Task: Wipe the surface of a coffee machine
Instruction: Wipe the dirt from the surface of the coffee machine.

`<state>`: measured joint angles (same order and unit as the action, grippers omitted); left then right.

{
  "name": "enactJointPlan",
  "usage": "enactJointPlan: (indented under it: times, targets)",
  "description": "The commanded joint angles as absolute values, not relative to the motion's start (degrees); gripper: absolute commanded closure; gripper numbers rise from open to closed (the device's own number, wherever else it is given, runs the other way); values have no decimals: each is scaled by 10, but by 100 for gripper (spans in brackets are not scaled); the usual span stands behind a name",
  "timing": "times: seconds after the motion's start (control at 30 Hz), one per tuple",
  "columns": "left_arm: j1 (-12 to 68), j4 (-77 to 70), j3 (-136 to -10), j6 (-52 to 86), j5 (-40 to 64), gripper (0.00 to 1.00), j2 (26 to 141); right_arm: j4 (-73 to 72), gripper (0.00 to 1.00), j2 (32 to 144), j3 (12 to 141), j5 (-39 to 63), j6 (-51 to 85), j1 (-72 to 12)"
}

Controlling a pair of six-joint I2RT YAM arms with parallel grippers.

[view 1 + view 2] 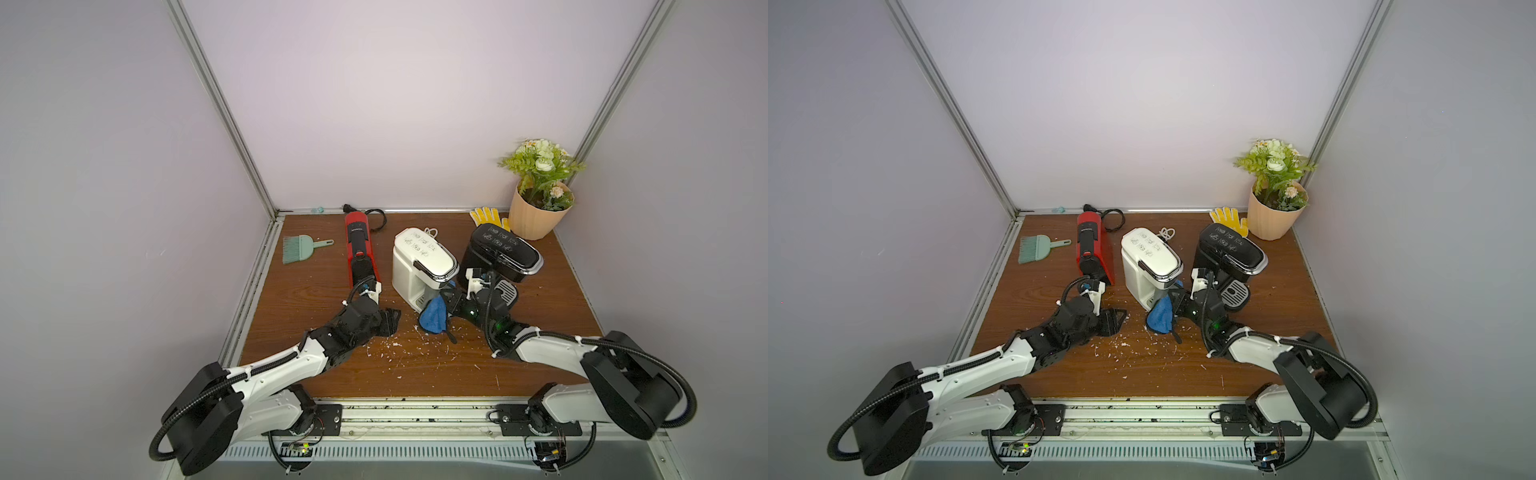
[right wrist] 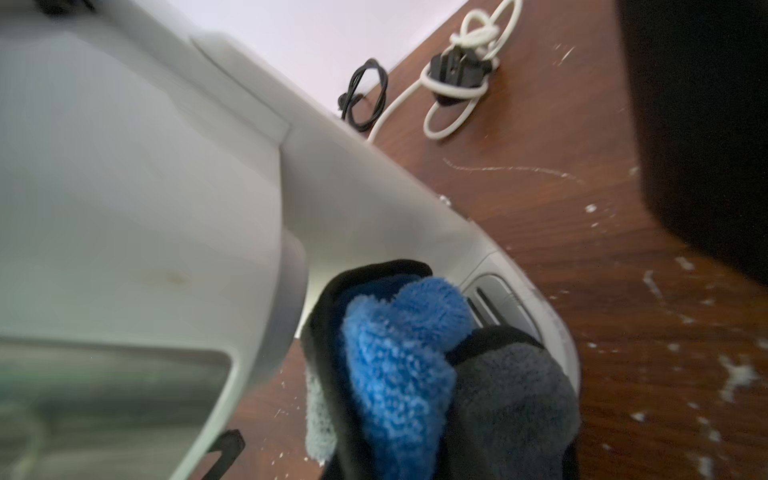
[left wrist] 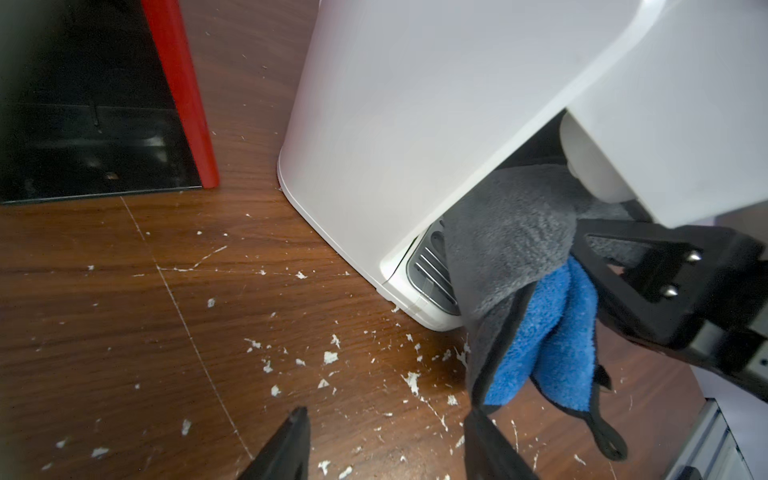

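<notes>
A white coffee machine (image 1: 419, 262) (image 1: 1150, 262) stands mid-table in both top views. A blue and grey cloth (image 1: 432, 318) (image 2: 399, 365) is bunched in my right gripper (image 1: 448, 302), which is shut on it. The cloth is pushed into the recess under the brew head, against the drip tray (image 2: 494, 299); the grey side drapes over the tray in the left wrist view (image 3: 519, 249). My left gripper (image 1: 390, 322) (image 3: 386, 419) hangs open and empty just above the table, left of the machine's front corner (image 3: 415, 124).
A red coffee machine (image 1: 359, 245) stands to the left and a black one (image 1: 498, 253) close on the right. A green brush (image 1: 301, 248), yellow glove (image 1: 486, 216) and flower pot (image 1: 538, 208) are at the back. White crumbs (image 1: 399, 349) litter the wood; cables (image 2: 457, 83) lie behind.
</notes>
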<state>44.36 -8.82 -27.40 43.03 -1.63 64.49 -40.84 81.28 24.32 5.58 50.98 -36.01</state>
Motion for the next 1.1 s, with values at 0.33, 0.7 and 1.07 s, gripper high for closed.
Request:
enactJointPlan:
  times: [0.33, 0.7, 1.07]
  targets:
    - [446, -102, -275, 434, -14, 39, 647, -858, 100, 970, 243, 228, 622, -367]
    - [446, -81, -282, 428, -13, 40, 637, -922, 100, 1075, 264, 130, 635, -357]
    - [446, -67, -265, 435, -32, 41, 605, -795, 100, 1056, 280, 24, 615, -335]
